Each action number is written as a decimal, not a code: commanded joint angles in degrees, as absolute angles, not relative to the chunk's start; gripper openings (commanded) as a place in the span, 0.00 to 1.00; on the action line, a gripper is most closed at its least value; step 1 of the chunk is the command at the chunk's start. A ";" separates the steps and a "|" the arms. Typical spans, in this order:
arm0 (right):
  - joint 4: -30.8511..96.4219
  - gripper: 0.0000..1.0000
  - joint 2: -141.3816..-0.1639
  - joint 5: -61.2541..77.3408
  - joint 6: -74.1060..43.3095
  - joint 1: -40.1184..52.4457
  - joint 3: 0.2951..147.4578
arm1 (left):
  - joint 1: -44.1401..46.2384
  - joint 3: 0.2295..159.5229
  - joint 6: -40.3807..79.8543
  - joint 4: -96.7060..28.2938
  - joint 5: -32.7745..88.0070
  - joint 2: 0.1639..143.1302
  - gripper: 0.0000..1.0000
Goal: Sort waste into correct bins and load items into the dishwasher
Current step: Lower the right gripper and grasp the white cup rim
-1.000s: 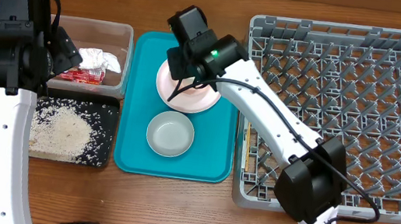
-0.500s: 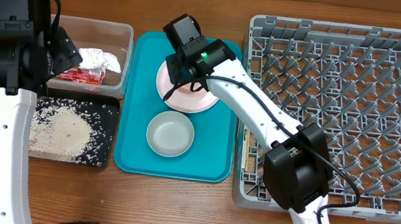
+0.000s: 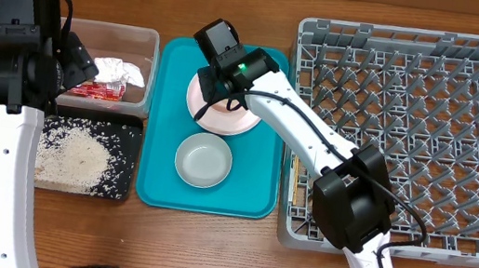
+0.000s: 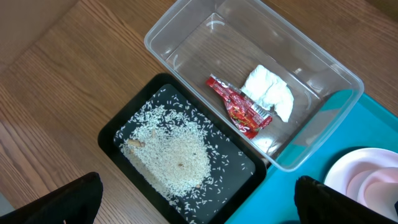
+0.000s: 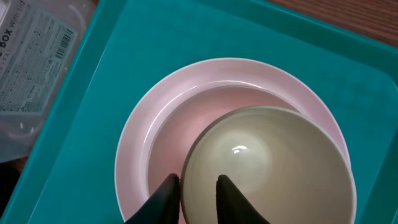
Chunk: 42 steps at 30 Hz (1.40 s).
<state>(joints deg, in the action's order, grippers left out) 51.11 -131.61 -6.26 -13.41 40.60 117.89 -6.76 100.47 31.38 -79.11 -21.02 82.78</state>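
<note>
Right claw (image 5: 198, 191) astride one bowl (image 5: 267, 165)

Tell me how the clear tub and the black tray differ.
The clear tub is see-through with tall walls; the black tray is opaque and shallow. The clear tub holds the crumpled napkin and red wrapper; the black tray holds loose rice. Both are rectangular, similar in footprint, and sit side by side next to the teal tray.
</note>
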 commanded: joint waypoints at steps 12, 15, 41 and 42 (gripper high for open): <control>53.28 0.21 -132.25 -6.83 -13.21 40.77 119.20 | -6.94 101.38 30.87 -79.09 -20.95 82.61 1.00; 53.47 0.21 -132.25 -6.83 -13.23 40.82 119.20 | -6.94 101.38 30.87 -79.09 -20.95 82.61 1.00; 56.10 0.04 -132.25 -6.83 -13.26 40.77 119.22 | -6.94 101.38 30.87 -79.09 -20.95 82.61 1.00; 56.12 0.04 -132.25 -6.83 -13.26 40.77 119.22 | -6.94 101.38 30.87 -79.09 -20.95 82.61 1.00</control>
